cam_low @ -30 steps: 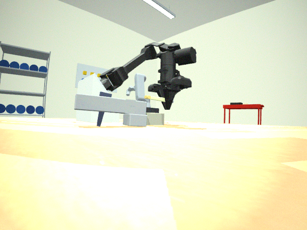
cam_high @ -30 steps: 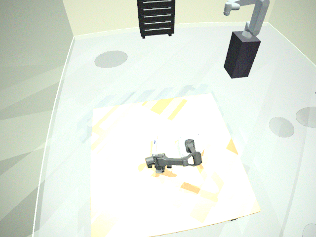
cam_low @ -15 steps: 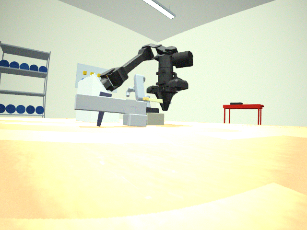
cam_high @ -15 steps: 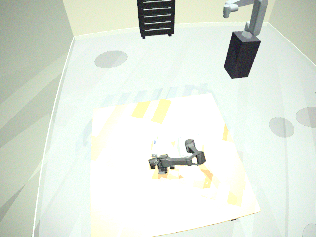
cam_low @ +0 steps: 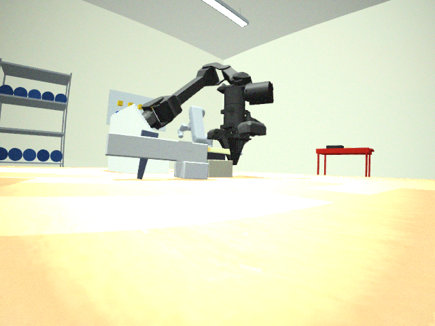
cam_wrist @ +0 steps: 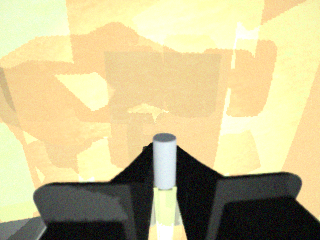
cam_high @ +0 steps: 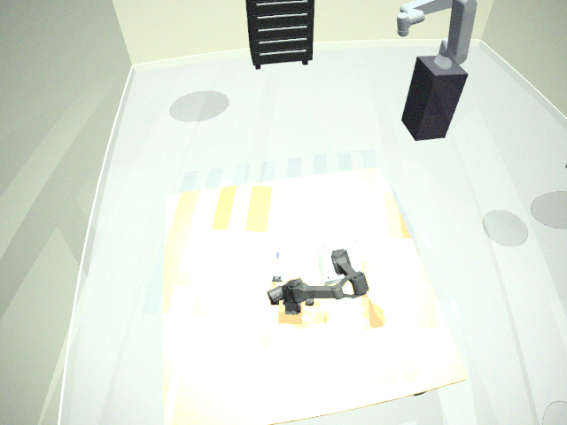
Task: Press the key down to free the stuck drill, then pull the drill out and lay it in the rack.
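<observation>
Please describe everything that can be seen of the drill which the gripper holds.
The drill is a slim rod, pale grey at its flat round tip and pale yellow further back. The gripper is shut on it, and the tip sticks out past the dark fingers. In the exterior view it lies about level, its yellow shaft just above a beige block. Whether they touch cannot be told.
</observation>
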